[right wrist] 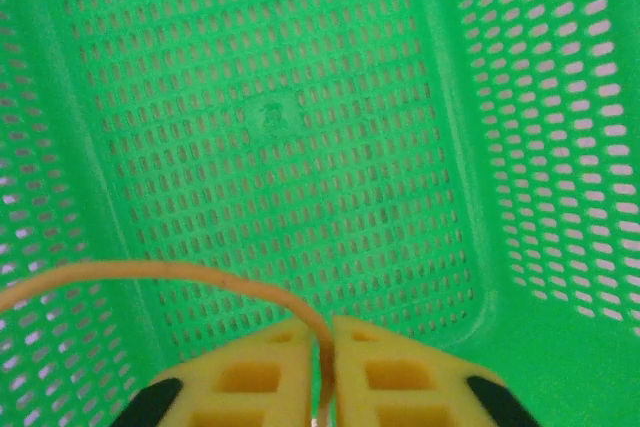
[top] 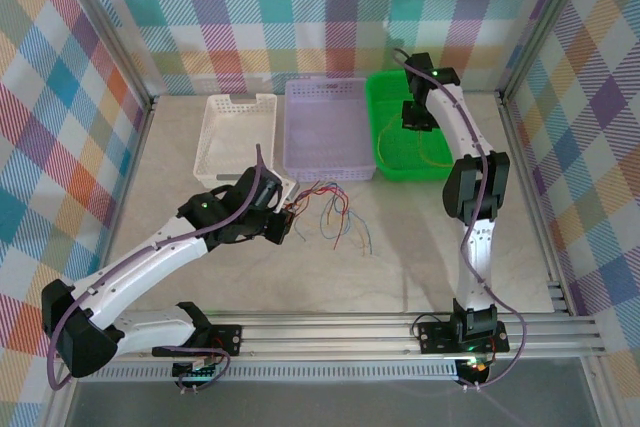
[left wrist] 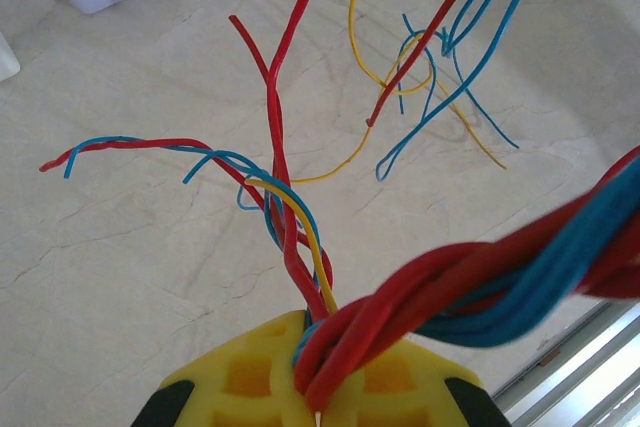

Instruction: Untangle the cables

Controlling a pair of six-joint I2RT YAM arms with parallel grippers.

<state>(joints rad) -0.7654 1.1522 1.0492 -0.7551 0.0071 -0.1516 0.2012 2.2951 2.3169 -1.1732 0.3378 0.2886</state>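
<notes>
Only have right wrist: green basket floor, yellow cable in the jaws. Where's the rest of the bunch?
Observer: On the table, the cables fan out in front of the lilac basket.
Operator: Left arm on them?
Observer: Yes, left gripper, jaws shut on their twisted red and blue end.
Operator: Basket order?
Observer: White basket left, lilac middle, green basket with your yellow cable right.

My feeds come through bright and evenly lit, soft shadows on the desk, nearest cables blurred.
</notes>
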